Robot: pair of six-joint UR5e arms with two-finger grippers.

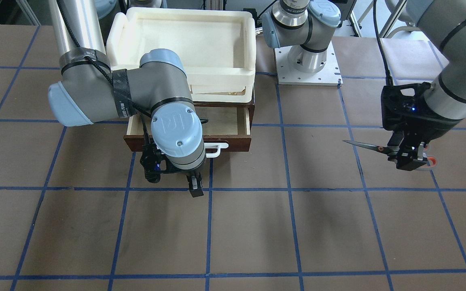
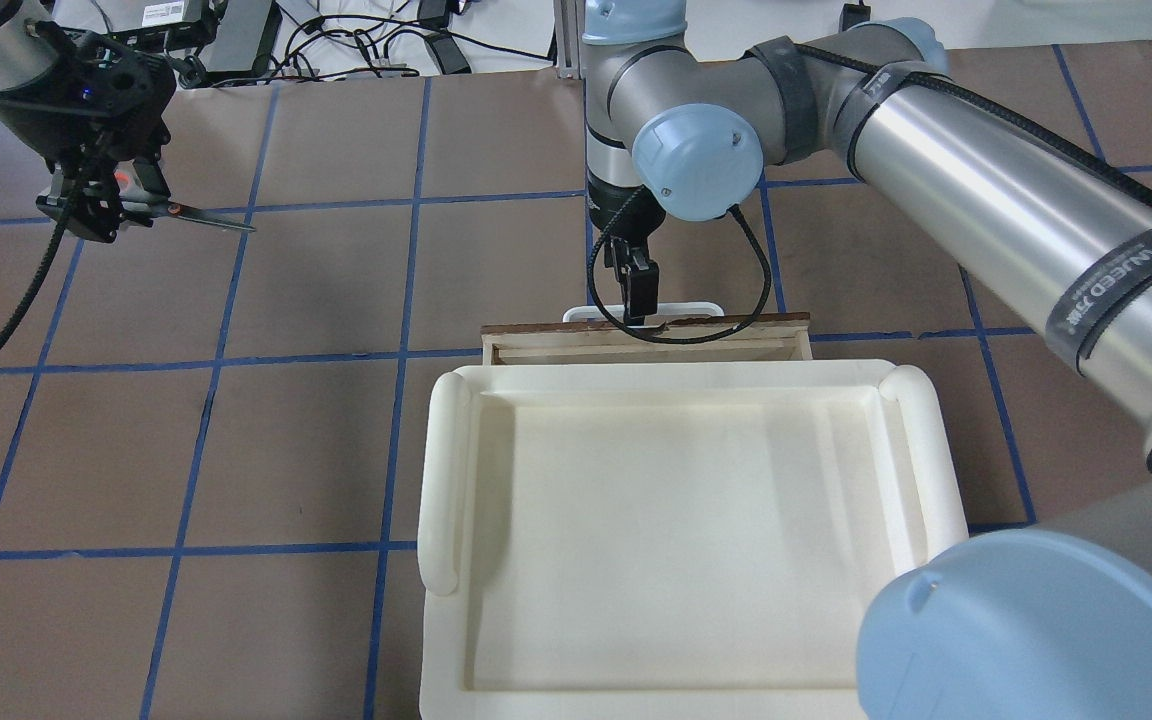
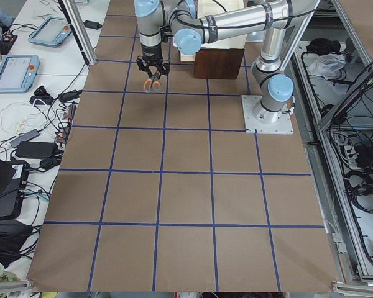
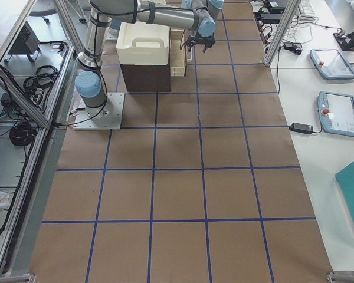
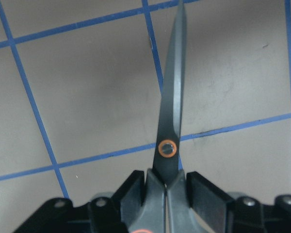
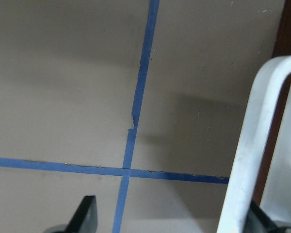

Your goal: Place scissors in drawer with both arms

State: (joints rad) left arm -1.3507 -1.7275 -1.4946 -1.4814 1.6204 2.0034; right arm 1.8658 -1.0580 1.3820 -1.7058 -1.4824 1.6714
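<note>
Left gripper (image 1: 409, 155) is clamped on the scissors (image 1: 368, 146). It holds them lifted off the table (image 1: 257, 226), out on the robot's left side and well apart from the drawer (image 1: 225, 121). The wrist view shows the pads (image 5: 206, 191) pinching the neck just behind the orange pivot screw. The closed blades point straight out ahead, and the orange-lined loops sit behind the fingers. Right gripper (image 1: 194, 184) is spread wide, with one finger hooked behind the drawer's white handle (image 1: 217, 150). The drawer is pulled partly out beneath the tray (image 1: 249, 44), with its pale floor showing.

The scissors look light and stiff, so weight should be no trouble. The likelier trouble is slip. They are thin, smooth metal and plastic held across a narrow waist, and could swivel between the pads if the tip strikes anything. The hold near the pivot seems the best one, since it sits close to the balance point and keeps the blades shut. The tip is sharp and should pass over the drawer front without catching the wood or the tray lip. The opening looks shallow front to back, so laying them lengthwise along the drawer seems wise.
</note>
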